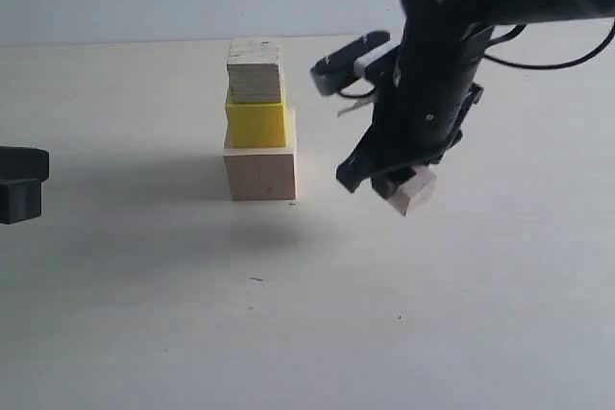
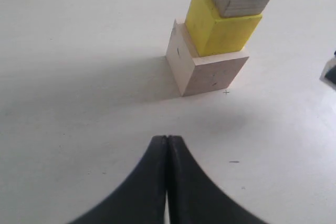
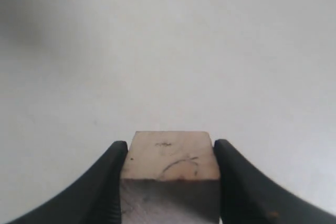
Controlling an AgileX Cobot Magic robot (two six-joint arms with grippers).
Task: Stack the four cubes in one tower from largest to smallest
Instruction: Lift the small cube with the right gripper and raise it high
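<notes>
1. Far left: your left claw (image 1: 19, 184). It is clenched, its fingers (image 2: 157, 182) pressed together with nothing between them. It sits well apart from the stack.

2. Centre: the tower (image 1: 258, 122), three tiers standing on the table (image 1: 144, 314).
   - Base: large wood cube (image 1: 259, 170).
   - Second tier: yellow cube (image 1: 257, 124), resting on the base.
   - Third tier: medium wood cube (image 1: 255, 71), resting on the yellow one.
   - The edges are not perfectly lined up, though the stack looks steady.

3. Right: your right claw (image 1: 389, 180). It is grasping the small wood cube (image 1: 411, 191), one finger against each side. The cube is low, to the right of the tower and not touching it. It has cleared the table.

4. Status: three of the four cubes look placed in the correct order. What remains is to carry the small cube up, set it on the medium cube and let go.
</notes>
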